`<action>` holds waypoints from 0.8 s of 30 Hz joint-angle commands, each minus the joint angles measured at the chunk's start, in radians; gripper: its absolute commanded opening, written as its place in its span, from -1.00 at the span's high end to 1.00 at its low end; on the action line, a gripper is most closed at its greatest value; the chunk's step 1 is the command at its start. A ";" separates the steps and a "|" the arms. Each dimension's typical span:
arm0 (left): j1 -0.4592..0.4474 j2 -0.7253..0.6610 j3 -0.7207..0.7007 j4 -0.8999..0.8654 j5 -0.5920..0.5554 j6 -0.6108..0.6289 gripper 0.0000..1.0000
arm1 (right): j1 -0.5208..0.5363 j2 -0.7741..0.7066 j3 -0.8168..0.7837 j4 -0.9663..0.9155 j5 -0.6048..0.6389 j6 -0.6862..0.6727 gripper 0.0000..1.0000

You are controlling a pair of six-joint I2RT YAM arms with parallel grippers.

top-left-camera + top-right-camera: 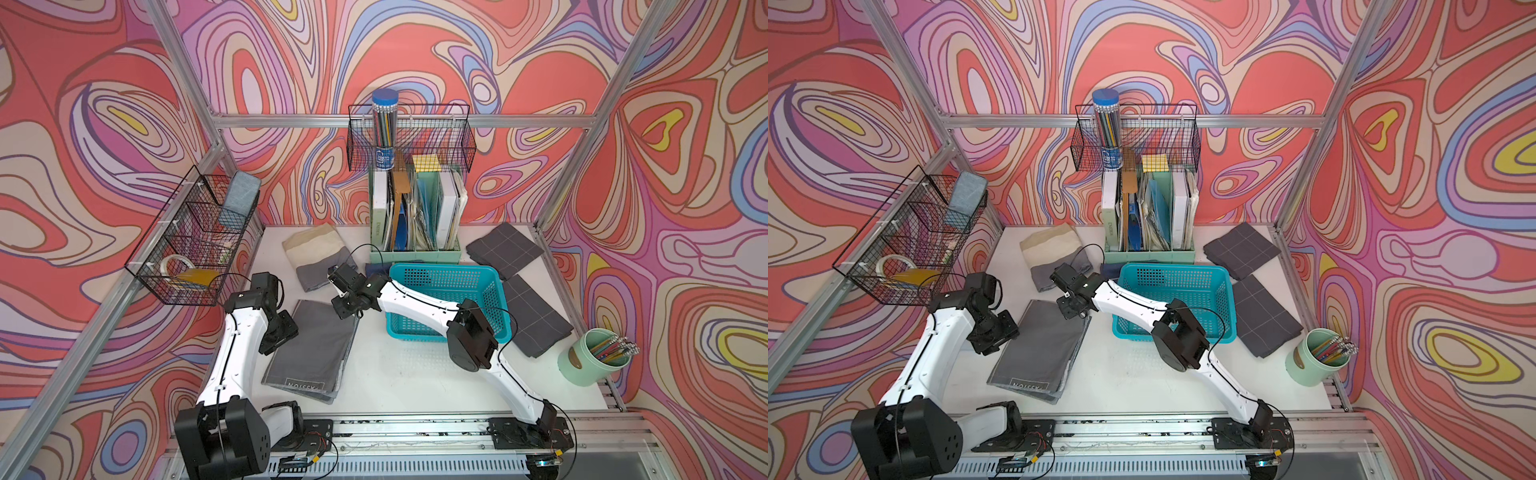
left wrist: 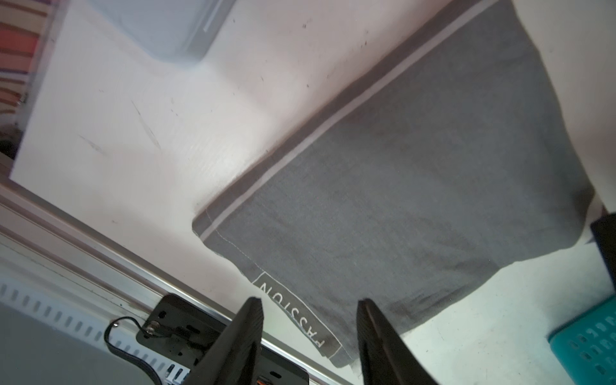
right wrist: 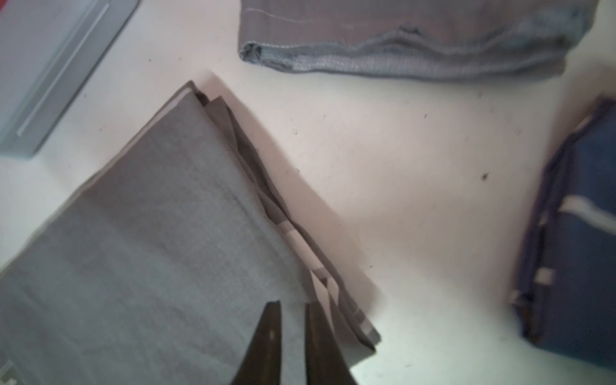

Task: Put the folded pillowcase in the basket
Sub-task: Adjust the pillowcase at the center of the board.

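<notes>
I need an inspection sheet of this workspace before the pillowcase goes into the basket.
Surface: white table, faint scuffs.
Job's things: folded grey pillowcase flat on the table; turquoise basket beside it, no cloth seen inside.
Clutter: beige cloth, far checked cloth, near checked cloth, file holder, pencil cup.
Grippers: left gripper open over the pillowcase; right gripper shut at its edge, grip unclear.
Cables: black cable loops near the base rail.
Surroundings: patterned walls, side wire basket, back wire basket.
</notes>
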 commanded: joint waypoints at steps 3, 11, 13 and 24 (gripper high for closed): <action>0.006 -0.060 0.063 -0.061 0.104 -0.049 -0.02 | 0.034 -0.020 -0.055 0.039 -0.037 -0.005 0.95; 0.005 -0.095 -0.059 0.007 0.308 -0.194 0.05 | 0.034 0.043 0.054 0.030 -0.082 -0.049 0.89; 0.006 -0.130 -0.071 0.013 0.275 -0.217 0.05 | 0.034 0.122 0.171 -0.021 -0.086 -0.057 0.91; 0.006 -0.170 -0.143 0.019 0.392 -0.278 0.01 | -0.010 0.211 0.177 -0.129 -0.039 -0.015 0.95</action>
